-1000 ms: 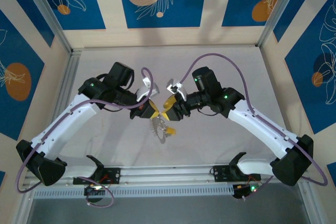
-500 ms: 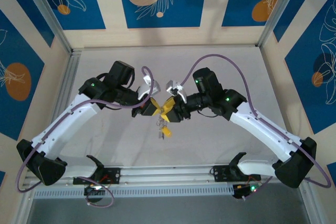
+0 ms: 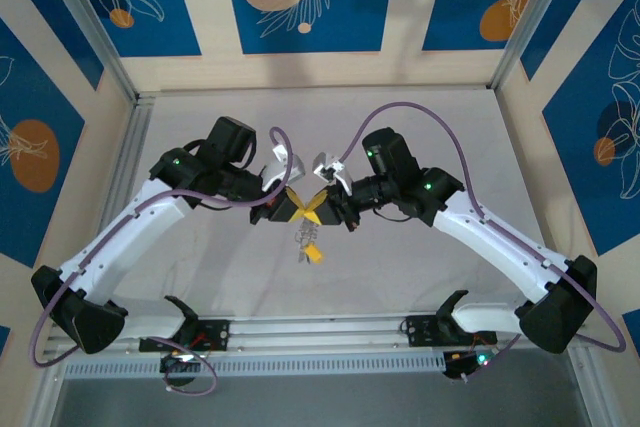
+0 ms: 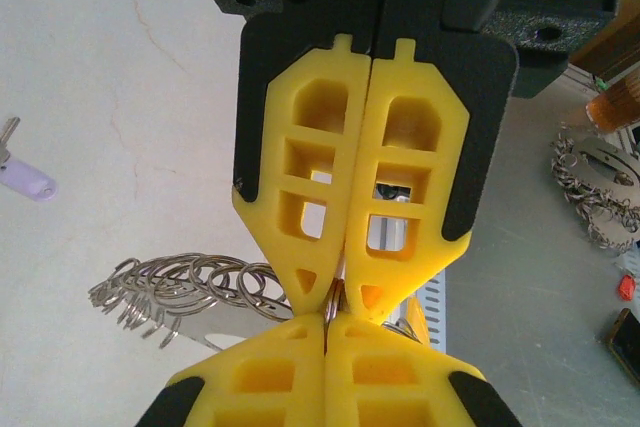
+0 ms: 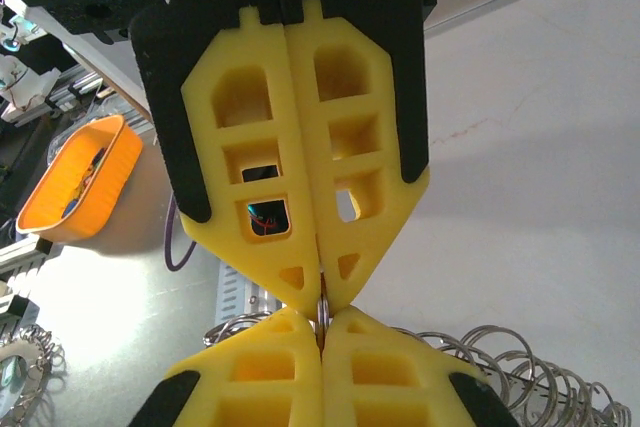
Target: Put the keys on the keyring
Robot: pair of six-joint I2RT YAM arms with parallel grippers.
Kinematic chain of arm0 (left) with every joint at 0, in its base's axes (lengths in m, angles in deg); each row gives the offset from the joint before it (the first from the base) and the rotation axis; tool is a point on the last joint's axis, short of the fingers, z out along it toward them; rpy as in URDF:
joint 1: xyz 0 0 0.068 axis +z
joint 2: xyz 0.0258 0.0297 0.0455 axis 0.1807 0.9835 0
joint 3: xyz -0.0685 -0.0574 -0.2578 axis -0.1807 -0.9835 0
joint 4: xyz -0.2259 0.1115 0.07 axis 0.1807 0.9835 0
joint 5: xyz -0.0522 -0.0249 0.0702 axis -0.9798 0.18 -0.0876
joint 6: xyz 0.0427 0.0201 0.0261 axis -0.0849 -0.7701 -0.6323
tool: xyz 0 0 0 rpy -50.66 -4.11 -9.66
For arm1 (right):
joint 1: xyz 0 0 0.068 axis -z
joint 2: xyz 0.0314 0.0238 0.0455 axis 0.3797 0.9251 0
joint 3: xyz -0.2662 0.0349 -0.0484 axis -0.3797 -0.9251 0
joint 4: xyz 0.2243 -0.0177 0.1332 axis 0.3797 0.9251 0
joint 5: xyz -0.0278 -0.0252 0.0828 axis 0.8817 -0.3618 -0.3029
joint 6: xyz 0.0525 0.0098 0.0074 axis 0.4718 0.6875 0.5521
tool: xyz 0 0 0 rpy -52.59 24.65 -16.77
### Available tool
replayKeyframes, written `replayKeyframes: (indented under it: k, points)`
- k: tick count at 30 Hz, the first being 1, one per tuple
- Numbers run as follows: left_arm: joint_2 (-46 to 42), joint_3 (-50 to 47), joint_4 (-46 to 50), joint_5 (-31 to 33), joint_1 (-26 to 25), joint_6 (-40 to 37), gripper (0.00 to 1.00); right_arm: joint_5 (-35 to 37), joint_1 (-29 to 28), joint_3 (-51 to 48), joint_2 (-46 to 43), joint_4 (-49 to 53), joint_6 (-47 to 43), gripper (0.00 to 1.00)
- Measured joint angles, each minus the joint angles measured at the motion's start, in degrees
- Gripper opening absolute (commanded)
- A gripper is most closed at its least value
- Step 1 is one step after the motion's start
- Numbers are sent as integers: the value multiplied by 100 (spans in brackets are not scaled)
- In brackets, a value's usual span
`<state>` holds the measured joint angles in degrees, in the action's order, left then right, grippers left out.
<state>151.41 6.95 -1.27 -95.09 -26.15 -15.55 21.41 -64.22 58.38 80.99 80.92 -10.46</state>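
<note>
Pinching tip to tip above the middle of the table (image 3: 230,267), the left gripper (image 4: 336,299) and the right gripper (image 5: 321,297) each have their yellow fingers (image 4: 310,177) pressed together along the full seam, with no gap between the pads. Markings: any print on the finger pads, the black finger carriers or the arm housings cannot be read at this resolution, and the yellow tag (image 3: 314,253) is too small for lettering to be made out. The keyring (image 4: 190,287) is caught at the point where the four fingertips meet. In both wrist views a thin sliver of grey wire runs into the seam of each pair of tips, so both grippers are nipping the same short stretch of ring. From that point the rest of the keyring hangs below the grippers as a bunch of overlapping silvery loops, with the yellow tag at the low end in the overhead view. In the left wrist view the loops fan out to the left of the fingertips; in the right wrist view they fan out to the lower right. One key (image 4: 28,179), with a pale lilac head and a short silvery shank, lies flat on the table at the left edge of the left wrist view, well apart from both grippers and not on the keyring. An orange tub (image 5: 75,182) stands past the table edge, and a heap of metal rings (image 4: 598,187) lies on the grey surface to the right.
</note>
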Motion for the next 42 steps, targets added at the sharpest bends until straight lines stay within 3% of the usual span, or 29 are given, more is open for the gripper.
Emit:
replayKeyframes:
  k: [11, 16, 22, 42]
  points:
    - [-87, -31, -109, 11, 2, 22, 0, -52, 68, -4, -17, -101, 125, 0]
    - [-289, -140, -546, -122, 22, 190, 0, -245, 210, -380, -345, -872, 662, 0]
    - [-297, -177, -793, -192, 61, 328, 29, -302, 240, -645, -496, -1434, 1110, 0]
    - [-1047, -1233, -2367, -1303, 415, 1720, 34, 192, 306, -1873, -925, -3923, 2444, 0]
